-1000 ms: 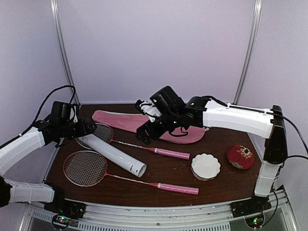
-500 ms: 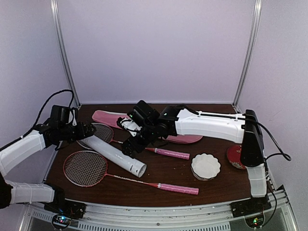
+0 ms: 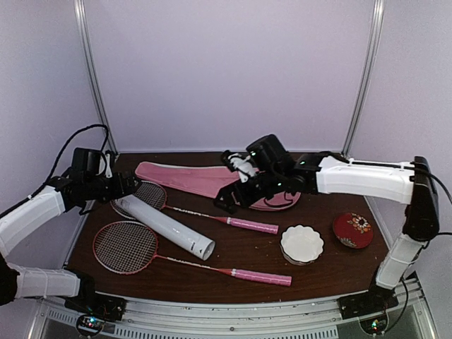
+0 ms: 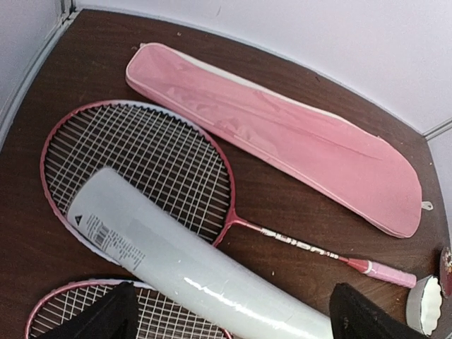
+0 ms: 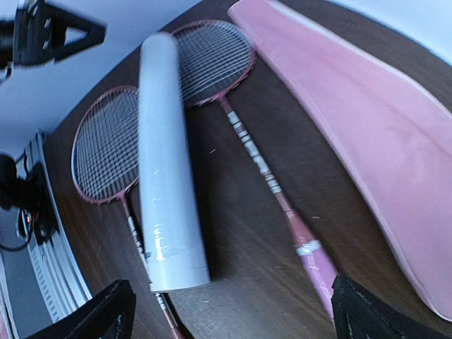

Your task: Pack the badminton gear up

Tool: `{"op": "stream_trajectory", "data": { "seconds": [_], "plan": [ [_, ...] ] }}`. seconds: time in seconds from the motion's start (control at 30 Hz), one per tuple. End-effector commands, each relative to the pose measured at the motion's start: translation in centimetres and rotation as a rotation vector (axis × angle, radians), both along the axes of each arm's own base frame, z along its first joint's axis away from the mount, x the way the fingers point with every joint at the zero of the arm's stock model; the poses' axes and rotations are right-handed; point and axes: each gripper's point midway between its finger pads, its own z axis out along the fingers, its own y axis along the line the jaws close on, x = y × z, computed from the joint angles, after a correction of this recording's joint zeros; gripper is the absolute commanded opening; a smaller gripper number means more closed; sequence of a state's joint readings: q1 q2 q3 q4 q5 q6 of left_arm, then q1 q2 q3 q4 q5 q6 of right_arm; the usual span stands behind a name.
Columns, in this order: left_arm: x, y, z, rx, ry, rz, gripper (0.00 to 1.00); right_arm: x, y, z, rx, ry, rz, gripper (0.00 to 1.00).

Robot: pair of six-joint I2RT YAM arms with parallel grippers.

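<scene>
We are holding our left gripper over the far left part of the table, with its fingers spread wide and nothing between them. Below it the long white tube is lying slantwise across the strung head of the farther racket, whose pink handle is pointing right and ending just beside the white scalloped dish. We are hanging our right gripper over the middle of the table, at the near edge of the pink cover. Its fingers are likewise released and grasping nothing, though the right wrist view is coming through somewhat blurred. The cover is lying flat along the back of the table, near the farther racket's head but not touching it. The nearer racket is lying in front of the tube with its handle pointing right along the near edge. The tube's right end is sitting at that racket's shaft, and we cannot tell whether the two are touching. The round red box is sitting at the far right, just beyond the dish and well apart from the tube.
</scene>
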State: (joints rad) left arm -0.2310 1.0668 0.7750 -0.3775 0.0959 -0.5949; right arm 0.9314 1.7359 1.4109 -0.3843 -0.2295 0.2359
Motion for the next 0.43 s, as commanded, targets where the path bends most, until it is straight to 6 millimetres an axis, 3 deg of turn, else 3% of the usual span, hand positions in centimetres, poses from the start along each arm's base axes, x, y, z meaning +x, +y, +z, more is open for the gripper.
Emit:
{"op": "stream_trajectory", "data": {
  "seconds": [0.0, 0.2, 0.3, 0.4],
  "plan": [
    [1.9, -0.4, 2.8, 0.023, -0.062, -0.033, 0.98, 4.2, -6.9, 6.2, 0.286, -0.073, -0.209, 1.00],
    [3.2, -0.6, 3.5, 0.038, -0.070, -0.033, 0.98, 5.3, -18.4, 6.5, 0.330, -0.150, -0.455, 1.00],
    [3.5, -0.7, 3.4, 0.031, -0.065, -0.031, 0.98, 4.9, -22.2, 5.8, 0.332, -0.164, -0.536, 1.00],
    [3.7, -0.9, 3.1, 0.021, -0.063, -0.035, 0.98, 4.4, -24.4, 5.6, 0.325, -0.180, -0.580, 1.00]
  ]
}}
